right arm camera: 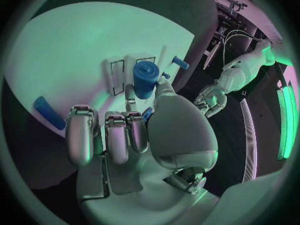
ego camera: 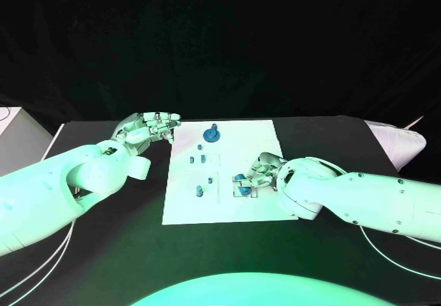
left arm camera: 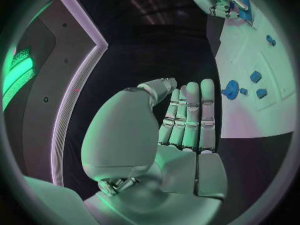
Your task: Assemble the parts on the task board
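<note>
Right hand [ego camera: 257, 173] low over the near right part of the white task board [ego camera: 248, 137], fingers curled down around a blue cylinder [right arm camera: 144, 80] that stands beside a small rectangular frame on the board (whether the fingertips truly pinch it or merely rest against it, cannot tell). Second blue piece [right arm camera: 48, 112], elongated, lying flat on the board well apart from that hand.

Left hand [ego camera: 147, 131] raised just off the board's far left corner, over the black table [ego camera: 110, 255], fingers straight and side by side, holding nothing.

Round blue part [ego camera: 212, 134] with a knob, sitting near the board's far edge. Several small blue parts [ego camera: 197, 158] scattered down the board's left part, one upright peg [ego camera: 199, 190] nearer the robot.
</note>
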### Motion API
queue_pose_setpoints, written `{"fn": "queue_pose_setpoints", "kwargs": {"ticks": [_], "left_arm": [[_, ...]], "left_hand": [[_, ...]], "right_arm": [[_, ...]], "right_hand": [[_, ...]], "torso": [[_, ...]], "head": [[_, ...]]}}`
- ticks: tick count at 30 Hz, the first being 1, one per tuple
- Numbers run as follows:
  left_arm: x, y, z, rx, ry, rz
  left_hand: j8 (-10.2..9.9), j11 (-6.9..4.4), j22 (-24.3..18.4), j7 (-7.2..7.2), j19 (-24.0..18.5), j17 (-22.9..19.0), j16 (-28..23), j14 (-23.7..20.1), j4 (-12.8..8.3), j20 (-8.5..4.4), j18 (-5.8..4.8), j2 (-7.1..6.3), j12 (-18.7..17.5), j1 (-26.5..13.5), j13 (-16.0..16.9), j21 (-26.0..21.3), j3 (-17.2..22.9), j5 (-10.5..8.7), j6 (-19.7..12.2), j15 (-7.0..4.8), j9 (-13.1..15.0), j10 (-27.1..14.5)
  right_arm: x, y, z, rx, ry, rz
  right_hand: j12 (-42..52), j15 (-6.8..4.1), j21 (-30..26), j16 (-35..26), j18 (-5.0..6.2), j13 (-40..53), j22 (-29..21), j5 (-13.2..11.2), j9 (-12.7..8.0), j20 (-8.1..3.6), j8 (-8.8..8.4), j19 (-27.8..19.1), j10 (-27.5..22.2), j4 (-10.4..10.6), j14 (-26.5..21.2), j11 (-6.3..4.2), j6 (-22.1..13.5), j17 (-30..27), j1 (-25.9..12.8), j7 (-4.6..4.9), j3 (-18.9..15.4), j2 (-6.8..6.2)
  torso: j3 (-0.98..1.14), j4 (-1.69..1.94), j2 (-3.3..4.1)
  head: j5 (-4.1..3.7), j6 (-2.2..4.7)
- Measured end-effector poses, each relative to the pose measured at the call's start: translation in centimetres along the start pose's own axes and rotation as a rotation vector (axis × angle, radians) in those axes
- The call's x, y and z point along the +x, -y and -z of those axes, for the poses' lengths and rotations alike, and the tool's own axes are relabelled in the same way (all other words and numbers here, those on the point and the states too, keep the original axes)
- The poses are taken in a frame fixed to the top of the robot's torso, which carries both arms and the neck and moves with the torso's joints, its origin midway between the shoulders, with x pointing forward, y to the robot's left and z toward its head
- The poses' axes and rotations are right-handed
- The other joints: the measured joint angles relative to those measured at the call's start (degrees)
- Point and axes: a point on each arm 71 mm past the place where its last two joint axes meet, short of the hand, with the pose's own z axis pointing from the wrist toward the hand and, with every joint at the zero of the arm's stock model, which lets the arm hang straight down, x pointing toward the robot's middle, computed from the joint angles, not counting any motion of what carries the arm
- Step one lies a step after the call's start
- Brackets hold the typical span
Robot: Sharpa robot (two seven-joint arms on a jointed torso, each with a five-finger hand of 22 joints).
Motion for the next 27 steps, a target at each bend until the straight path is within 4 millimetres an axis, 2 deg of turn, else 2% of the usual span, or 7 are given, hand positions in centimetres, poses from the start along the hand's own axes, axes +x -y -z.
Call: {"fn": "queue_pose_setpoints", "kwargs": {"ticks": [8, 12, 15, 18, 22, 25, 27], "left_arm": [[0.0, 0.0, 0.0, -0.001, 0.001, -0.001], [-0.1, 0.0, 0.0, -0.001, 0.001, -0.001], [-0.1, 0.0, 0.0, -0.002, 0.001, -0.001], [-0.1, 0.0, 0.0, -0.002, 0.001, -0.001], [-0.1, 0.0, 0.0, -0.002, 0.001, -0.001], [-0.1, 0.0, 0.0, -0.003, 0.001, -0.001], [-0.1, 0.0, 0.1, -0.003, 0.001, -0.001]], "left_hand": [[0.0, 0.0, 0.0, 0.0, 0.0, 0.0, 0.0, 0.0, 0.0, 0.0, 0.0, 0.0, 0.0, 0.0, 0.0, 0.0, 0.0, 0.0, 0.0, 0.0, 0.0, 0.0], [0.0, 0.0, -0.04, 0.0, 0.0, 0.0, 0.0, 0.0, 0.0, 0.0, 0.0, 0.0, 0.0, 0.0, 0.0, 0.0, 0.0, 0.0, 0.0, 0.0, 0.0, 0.0], [0.0, 0.0, -0.04, 0.0, 0.0, 0.0, 0.0, 0.0, 0.0, 0.0, 0.0, 0.0, 0.0, 0.0, 0.0, 0.0, 0.0, 0.0, 0.0, 0.0, 0.0, 0.0], [0.0, 0.0, -0.14, 0.0, 0.0, 0.0, 0.0, -0.21, 0.0, 0.0, 0.0, 0.0, 0.0, 0.0, -0.06, -0.39, 0.0, 0.0, 0.0, 0.21, -0.09, 0.0], [0.0, 0.0, -0.14, 0.0, 0.0, 0.0, 0.0, -0.21, 0.0, 0.0, 0.0, 0.0, 0.0, 0.0, -0.06, -0.39, 0.0, 0.0, 0.0, 0.21, -0.09, 0.0], [0.0, 0.0, -0.14, 0.0, 0.0, 0.0, 0.0, -0.21, 0.0, 0.0, 0.0, 0.0, 0.0, 0.0, -0.06, -0.39, 0.0, 0.0, 0.0, 0.21, -0.09, 0.0], [0.0, 0.0, -0.14, 0.0, 0.0, 0.01, 0.0, -0.21, 0.0, 0.0, 0.0, 0.0, 0.0, 0.0, -0.06, -0.39, 0.0, 0.0, 0.0, 0.21, -0.09, 0.0]], "right_arm": [[-0.1, 0.1, -0.3, 0.004, 0.01, 0.016], [-0.1, 0.1, -0.4, 0.002, 0.013, 0.021], [0.0, 0.1, -0.3, -0.002, 0.014, 0.023], [0.0, 0.1, -0.2, -0.006, 0.014, 0.024], [0.1, 0.2, 0.1, -0.012, 0.014, 0.025], [0.0, 0.5, 0.5, -0.019, 0.018, 0.025], [-0.1, 0.7, 0.8, -0.026, 0.022, 0.022]], "right_hand": [[-0.13, 0.0, 0.0, 0.0, 0.0, 0.0, -0.01, -8.25, 0.05, 0.0, 0.41, 0.0, 0.0, 0.11, 0.0, 0.0, 0.0, 0.0, -2.64, 0.18, -1.57, -0.08], [-0.35, 0.0, 0.0, 0.0, 0.0, -0.01, -0.01, -13.25, 0.23, 0.0, 0.83, 0.0, 0.0, 0.18, 0.0, 0.0, 0.0, 0.0, -5.42, 0.17, -1.95, -1.96], [-0.35, 0.0, 0.0, 0.0, 0.0, -0.01, -0.01, -15.6, 0.32, 0.0, 0.99, 0.0, 0.0, 0.18, 0.0, 0.0, -0.19, 0.0, -7.86, 0.36, -1.95, -3.35], [-0.35, 0.0, 0.0, 0.0, 0.0, -0.01, -0.01, -16.8, 0.35, 0.0, 1.07, 0.0, 0.0, 0.18, 0.0, 0.0, -0.19, 0.0, -9.36, 0.36, -1.95, -4.23], [-0.35, 0.0, 0.0, 0.0, 0.0, -0.01, -0.01, -17.22, 0.38, 0.0, 1.29, 0.0, 0.0, 0.18, 0.0, 0.0, -0.19, -0.01, -10.45, 0.36, -1.95, -4.61], [-0.35, 0.0, 0.0, 0.0, 0.0, -0.01, -0.01, -17.16, 0.44, 0.0, 1.3, 0.0, 0.0, 0.18, 0.0, 0.0, -0.19, 0.0, -10.37, 0.36, -1.05, -3.92], [-0.35, 0.0, 0.0, 0.0, 0.0, -0.01, -0.01, -15.78, 0.44, 0.0, 1.52, 0.0, 0.0, 0.03, 0.0, 0.0, -0.4, 0.0, -8.27, 0.25, -0.12, -2.1]], "torso": [[0.03, 0.0, 0.01], [0.03, -0.03, 0.0], [0.04, -0.05, 0.0], [0.06, -0.05, 0.0], [0.06, -0.03, 0.0], [0.06, 0.0, 0.01], [0.07, 0.01, 0.02]], "head": [[0.0, -0.02], [0.0, -0.04], [0.03, -0.03], [0.03, 0.0], [0.08, 0.02], [0.12, 0.08], [0.17, 0.1]]}}
